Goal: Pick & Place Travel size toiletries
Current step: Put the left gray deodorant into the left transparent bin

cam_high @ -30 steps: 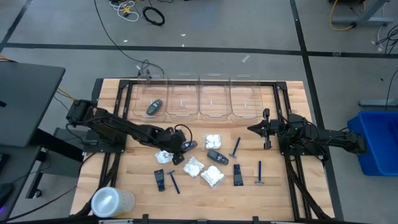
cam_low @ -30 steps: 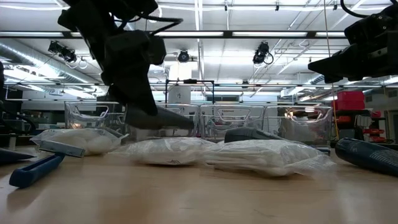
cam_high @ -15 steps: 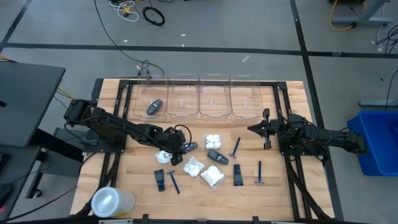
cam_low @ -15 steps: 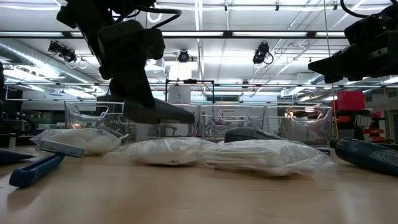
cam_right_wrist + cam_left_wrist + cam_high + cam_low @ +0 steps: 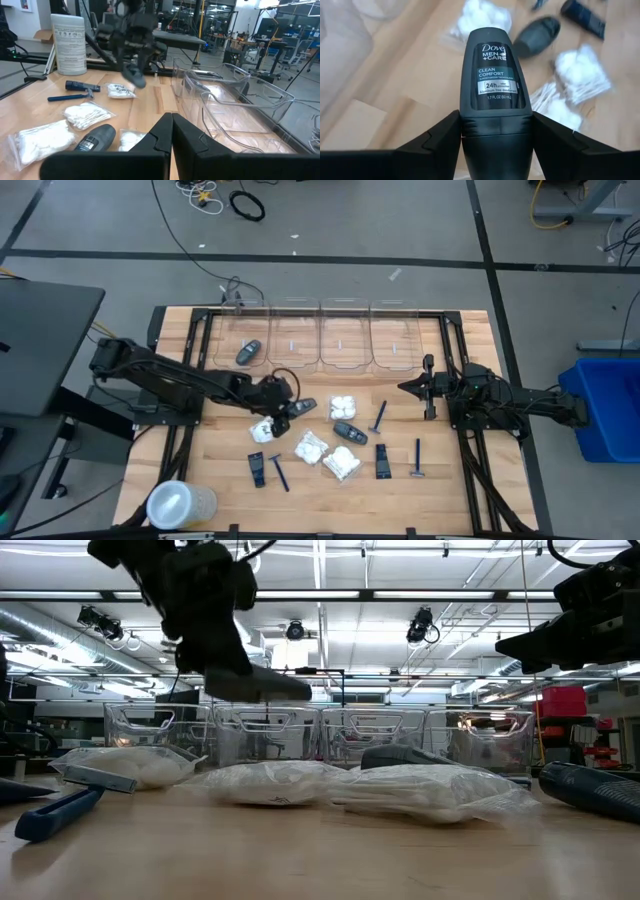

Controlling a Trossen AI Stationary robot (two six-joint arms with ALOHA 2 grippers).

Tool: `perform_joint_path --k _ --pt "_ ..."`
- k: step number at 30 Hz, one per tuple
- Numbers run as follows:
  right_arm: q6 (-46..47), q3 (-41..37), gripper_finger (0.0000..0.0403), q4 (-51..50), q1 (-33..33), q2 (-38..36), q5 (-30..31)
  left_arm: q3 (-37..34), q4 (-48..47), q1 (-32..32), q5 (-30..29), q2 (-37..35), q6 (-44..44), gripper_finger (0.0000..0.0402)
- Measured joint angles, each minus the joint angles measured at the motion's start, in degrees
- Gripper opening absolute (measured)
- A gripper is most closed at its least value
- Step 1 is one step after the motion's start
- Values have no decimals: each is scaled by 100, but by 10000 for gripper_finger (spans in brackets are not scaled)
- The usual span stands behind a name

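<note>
Fingers of our left gripper [image 5: 290,411] clamped a dark grey deodorant case [image 5: 494,70] lifted clear of the desk [image 5: 470,480], our right gripper [image 5: 412,387] waited clenched empty, one case [image 5: 248,352] already binned, packets [image 5: 340,464], tubes and razors [image 5: 418,458] remaining.

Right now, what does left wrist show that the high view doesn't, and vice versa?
Left wrist only: the label on the held dark grey deodorant, reading Dove Men+Care Clean Comfort. High view only: the four clear bins, one holding another dark grey case, the razors and black tubes, and the right gripper, shut, hanging idle. Both: the left gripper clamped on the deodorant above the white packets.
</note>
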Motion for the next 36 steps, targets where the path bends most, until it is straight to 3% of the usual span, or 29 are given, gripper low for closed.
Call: perform_joint_path --k 13,25,30,36 --pt "1 0 13 0 -1 0 0 -2 -890 115 -628 -1097 36 218" --pt "0 0 13 2 -2 0 2 -2 -1316 172 -737 -1256 61 216" --pt "0 -1 13 2 -1 0 0 -2 -1630 553 -732 -1390 63 220" --pt "0 -1 13 2 0 0 2 -17 -1994 1431 -774 -1647 476 217"
